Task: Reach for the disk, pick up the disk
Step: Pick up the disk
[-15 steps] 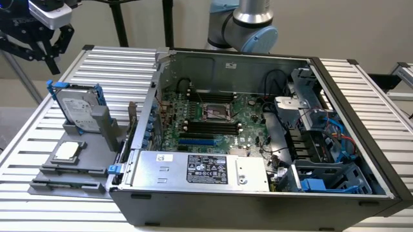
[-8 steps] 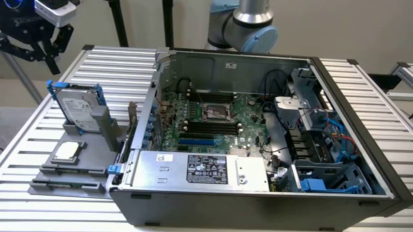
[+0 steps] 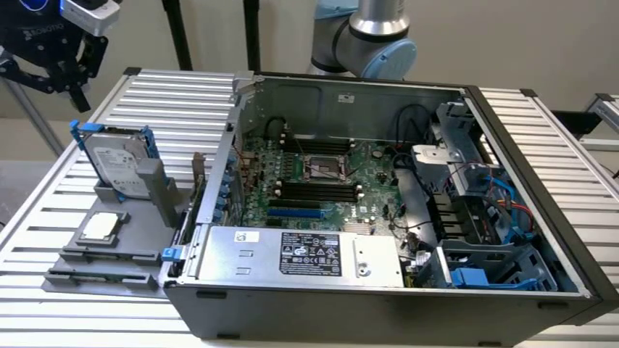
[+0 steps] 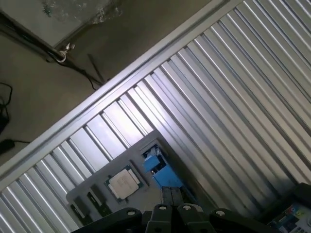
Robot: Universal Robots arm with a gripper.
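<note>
The disk stands upright on its edge in a grey holder on the slatted table, to the exterior view's left of the computer case. It is silver-grey with a white label and a bright blue bracket around it. In the wrist view I look down on its blue bracket and thin top edge. My gripper hangs well above the disk, a little toward the exterior view's left, shut with nothing between its black fingers.
A small square silver chip lies flat on the holder in front of the disk. The open computer case stands right beside the holder. The slatted table's edge runs near the holder, with floor and cables beyond.
</note>
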